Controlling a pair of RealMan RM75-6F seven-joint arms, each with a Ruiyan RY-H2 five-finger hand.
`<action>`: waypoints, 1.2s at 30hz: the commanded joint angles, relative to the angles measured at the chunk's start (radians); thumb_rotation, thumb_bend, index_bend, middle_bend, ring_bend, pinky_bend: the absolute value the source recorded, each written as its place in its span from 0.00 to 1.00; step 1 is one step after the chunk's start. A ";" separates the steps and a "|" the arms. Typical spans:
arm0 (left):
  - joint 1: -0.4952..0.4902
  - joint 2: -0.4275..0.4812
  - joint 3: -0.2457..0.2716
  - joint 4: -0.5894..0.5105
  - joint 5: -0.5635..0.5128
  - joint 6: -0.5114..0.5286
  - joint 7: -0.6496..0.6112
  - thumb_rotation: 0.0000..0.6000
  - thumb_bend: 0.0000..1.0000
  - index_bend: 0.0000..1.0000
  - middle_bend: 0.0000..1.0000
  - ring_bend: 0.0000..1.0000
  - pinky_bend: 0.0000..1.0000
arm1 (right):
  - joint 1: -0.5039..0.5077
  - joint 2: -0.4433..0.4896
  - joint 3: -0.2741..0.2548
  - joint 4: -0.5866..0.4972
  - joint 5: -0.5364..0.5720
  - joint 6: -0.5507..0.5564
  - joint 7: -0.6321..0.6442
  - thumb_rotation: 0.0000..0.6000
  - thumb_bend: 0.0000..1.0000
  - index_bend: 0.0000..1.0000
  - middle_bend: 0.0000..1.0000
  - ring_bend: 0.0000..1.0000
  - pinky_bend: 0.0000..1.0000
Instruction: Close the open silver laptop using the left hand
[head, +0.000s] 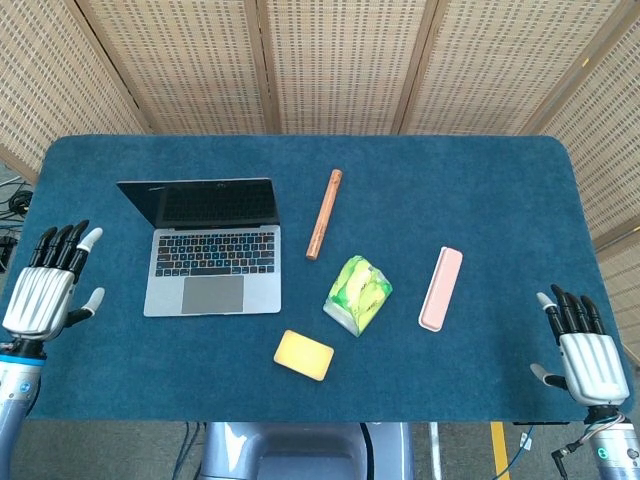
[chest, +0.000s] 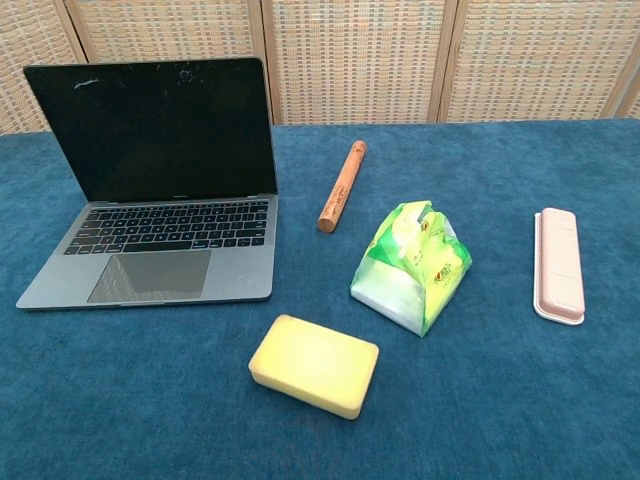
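Observation:
The silver laptop (head: 212, 258) (chest: 160, 190) stands open on the left of the blue table, its dark screen upright and facing me. My left hand (head: 48, 292) hovers over the table's left edge, well left of the laptop, fingers spread and holding nothing. My right hand (head: 583, 345) is at the table's front right corner, fingers apart and empty. Neither hand shows in the chest view.
A wooden rod (head: 324, 213) (chest: 341, 185) lies right of the laptop. A green tissue pack (head: 357, 293) (chest: 411, 265), a yellow sponge (head: 303, 354) (chest: 314, 364) and a pink case (head: 441, 287) (chest: 558, 263) lie across the middle and right of the blue table (head: 450, 190).

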 joint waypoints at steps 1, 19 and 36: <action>-0.057 0.019 -0.038 -0.040 -0.069 -0.071 0.051 1.00 0.41 0.00 0.00 0.00 0.00 | 0.001 0.002 0.001 0.001 0.002 -0.002 0.004 1.00 0.06 0.00 0.00 0.00 0.00; -0.306 0.094 -0.164 -0.130 -0.475 -0.308 0.228 1.00 0.54 0.01 0.00 0.00 0.00 | 0.011 -0.003 -0.007 0.007 -0.008 -0.022 0.008 1.00 0.06 0.00 0.00 0.00 0.00; -0.525 0.038 -0.154 -0.067 -0.849 -0.381 0.385 1.00 0.65 0.02 0.00 0.00 0.00 | 0.022 -0.003 -0.016 0.006 -0.013 -0.044 0.018 1.00 0.06 0.00 0.00 0.00 0.00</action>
